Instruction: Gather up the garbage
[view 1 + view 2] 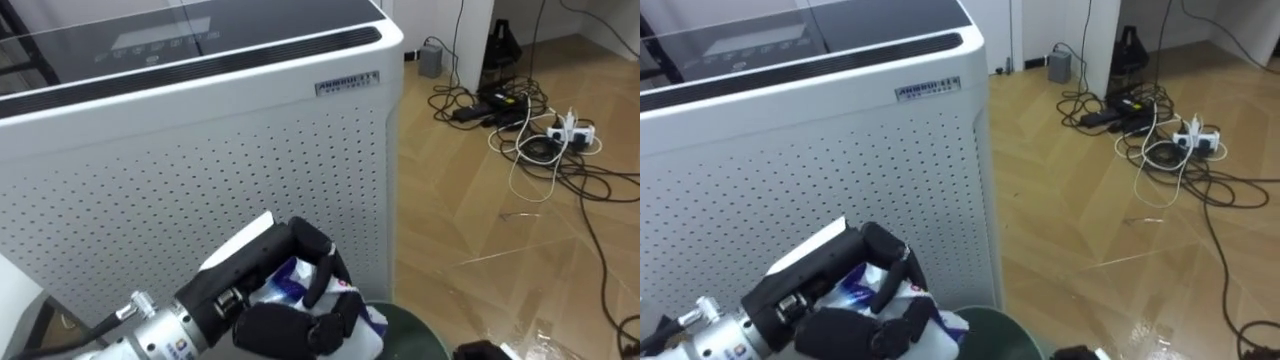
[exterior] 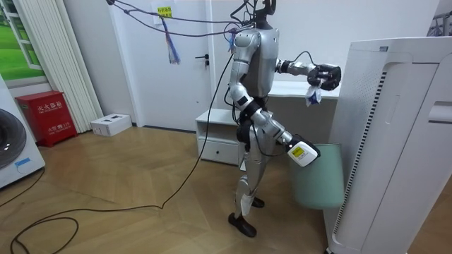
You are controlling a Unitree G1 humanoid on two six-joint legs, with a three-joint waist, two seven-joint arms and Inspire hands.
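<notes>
Fingers (image 1: pixel 322 268) of left hand (image 1: pixel 262 262) curled round one crumpled white-and-blue wrapper (image 1: pixel 285 280) above one green bin (image 1: pixel 420 338)

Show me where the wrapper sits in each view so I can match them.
Left eye view: wrapper bottom centre, clutched in the left robot hand.
Right eye view: wrapper bottom, left of centre.
Room view: wrapper upper right of centre, dangling from that hand.
Shared landmark: green bin below it.

Hiding most of garbage (image 1: pixel 288 273) inside curled left hand (image 1: pixel 290 325). Cutting bin (image 1: pixel 415 332) off at lower edge. Showing right hand (image 2: pixel 302 152) too small to read.
</notes>
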